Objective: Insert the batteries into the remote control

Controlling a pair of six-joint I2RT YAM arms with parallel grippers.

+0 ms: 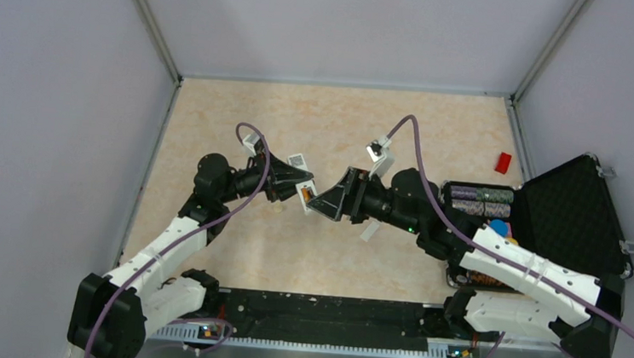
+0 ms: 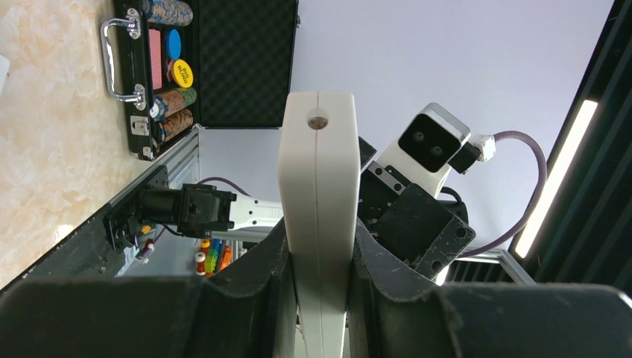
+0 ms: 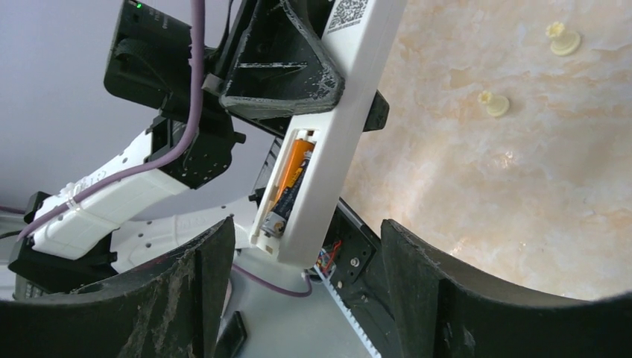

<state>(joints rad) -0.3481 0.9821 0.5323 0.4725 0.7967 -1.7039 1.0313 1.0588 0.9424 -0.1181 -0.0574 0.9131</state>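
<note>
Left gripper [image 2: 317,298] clenches the remote control [image 2: 317,216] mid-frame. Right gripper [image 3: 305,291] stands released just below its battery [image 3: 287,183] recess.

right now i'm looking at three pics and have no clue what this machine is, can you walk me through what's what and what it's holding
These are two robot arms fixed at the near edge of a table. The wide picture is taken from above and behind them; the other two come from small cameras on each wrist, so the dark shapes at the bottom of those are that arm's own fingers.

The left gripper is shut on the remote control, a slim white bar held up off the table. The right wrist view shows its open back, with a black and copper battery lying in the recess. The right gripper is open just beside it, holding nothing.

On the table sit an open black case with chip rolls, a small red block, and two small cream lumps.
</note>
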